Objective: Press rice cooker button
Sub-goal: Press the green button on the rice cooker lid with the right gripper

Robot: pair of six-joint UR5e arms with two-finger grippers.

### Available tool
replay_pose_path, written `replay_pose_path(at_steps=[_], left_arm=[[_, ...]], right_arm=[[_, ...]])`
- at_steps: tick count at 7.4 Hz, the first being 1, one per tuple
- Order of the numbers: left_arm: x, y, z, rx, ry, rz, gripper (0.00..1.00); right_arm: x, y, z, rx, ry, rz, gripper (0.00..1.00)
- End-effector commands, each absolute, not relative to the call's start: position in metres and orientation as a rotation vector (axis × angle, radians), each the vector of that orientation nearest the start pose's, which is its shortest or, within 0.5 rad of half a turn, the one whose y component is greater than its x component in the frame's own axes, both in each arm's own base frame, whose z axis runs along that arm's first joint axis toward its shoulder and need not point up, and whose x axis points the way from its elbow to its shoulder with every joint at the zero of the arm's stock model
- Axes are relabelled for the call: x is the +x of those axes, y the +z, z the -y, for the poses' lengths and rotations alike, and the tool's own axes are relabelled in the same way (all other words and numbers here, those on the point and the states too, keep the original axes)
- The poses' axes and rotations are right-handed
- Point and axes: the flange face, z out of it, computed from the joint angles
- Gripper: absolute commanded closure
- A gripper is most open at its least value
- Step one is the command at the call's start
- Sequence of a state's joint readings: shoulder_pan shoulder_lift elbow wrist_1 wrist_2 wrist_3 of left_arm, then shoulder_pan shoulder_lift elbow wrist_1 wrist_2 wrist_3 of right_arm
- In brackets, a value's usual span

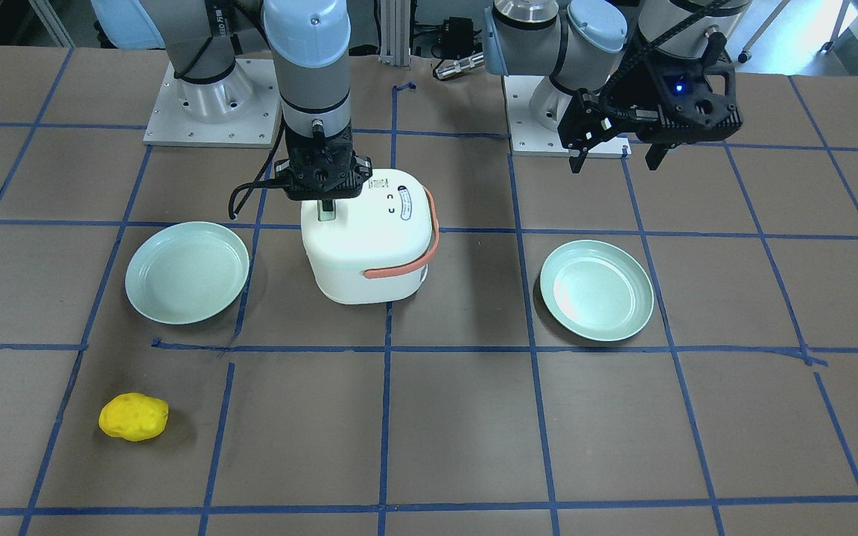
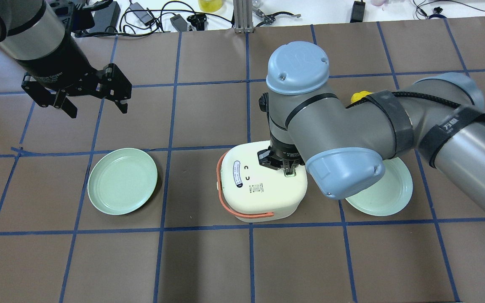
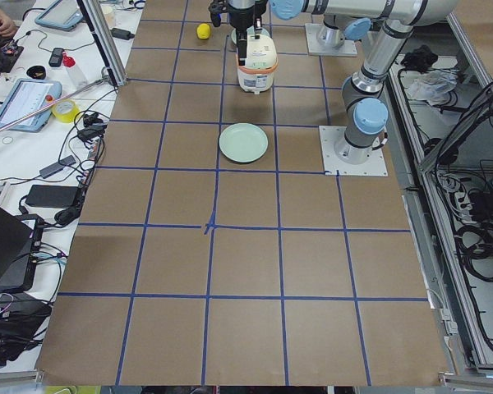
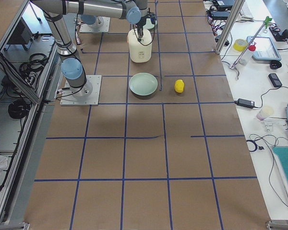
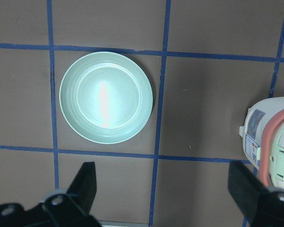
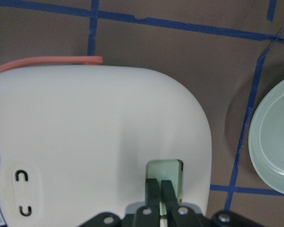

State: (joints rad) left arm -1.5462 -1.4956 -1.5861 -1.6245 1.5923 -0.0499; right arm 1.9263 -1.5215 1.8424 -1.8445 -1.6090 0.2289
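The white rice cooker (image 1: 369, 253) with an orange handle stands mid-table; it also shows in the overhead view (image 2: 263, 195) and in the right wrist view (image 6: 85, 132). Its pale mint-green button (image 6: 172, 169) sits near one edge of the lid. My right gripper (image 6: 159, 183) is shut, with its fingertips together and pointing straight down onto the button; it also shows in the front view (image 1: 327, 211) and in the overhead view (image 2: 287, 171). My left gripper (image 1: 615, 165) is open and empty, held high above the table, away from the cooker; it also shows in the overhead view (image 2: 99, 112).
Two pale green plates lie either side of the cooker: one (image 1: 187, 272) on the right arm's side, one (image 1: 596, 290) below the left gripper, the latter also in the left wrist view (image 5: 106, 97). A yellow lumpy object (image 1: 133, 417) lies near the plate on the right arm's side.
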Motion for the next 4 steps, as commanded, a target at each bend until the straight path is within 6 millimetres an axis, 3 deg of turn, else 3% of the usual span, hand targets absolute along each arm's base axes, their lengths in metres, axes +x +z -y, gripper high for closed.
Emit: replay_pose_path(at_steps=[1,3,4], left_arm=[[-0.120,0.511,0.463,-0.115,-0.010,-3.118,0.00],[-0.120,0.511,0.463,-0.115,-0.010,-3.118,0.00],[-0.120,0.511,0.463,-0.115,-0.010,-3.118,0.00]], right_arm=[[0.283,0.402,0.425,-0.189,0.018,-3.228,0.00],[0.251,0.451,0.451,-0.315,0.029,-3.276,0.00],[0.230,0.467,0.466,-0.238,-0.013,-3.267,0.00]])
